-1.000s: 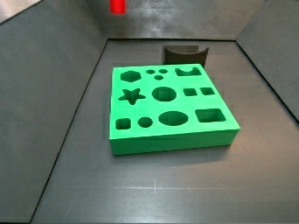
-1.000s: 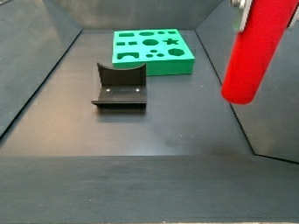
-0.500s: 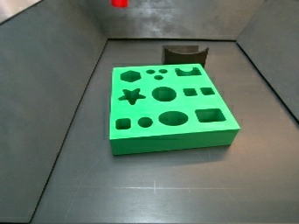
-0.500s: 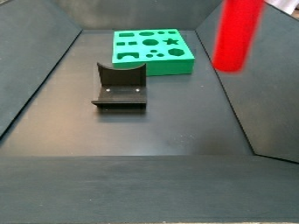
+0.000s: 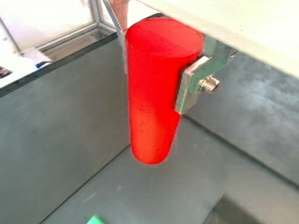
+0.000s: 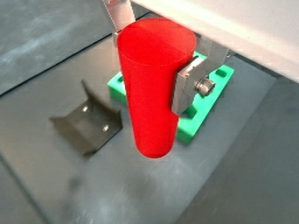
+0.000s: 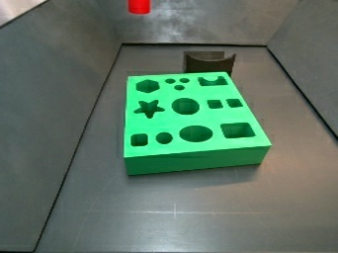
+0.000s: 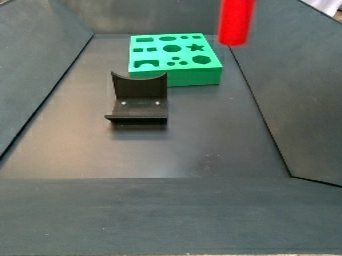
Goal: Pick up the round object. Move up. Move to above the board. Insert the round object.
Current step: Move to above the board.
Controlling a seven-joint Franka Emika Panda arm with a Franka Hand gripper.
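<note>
While pincer (image 6: 155, 66) clamps peg (image 6: 153, 87), board (image 7: 193, 121) seemingly unobstructed

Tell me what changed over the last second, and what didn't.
The red peg, clamped in the gripper, travelled away from the camera toward the green board in a side view, now hanging high beside it. The grip stayed shut throughout. The board and the fixture did not move.
</note>
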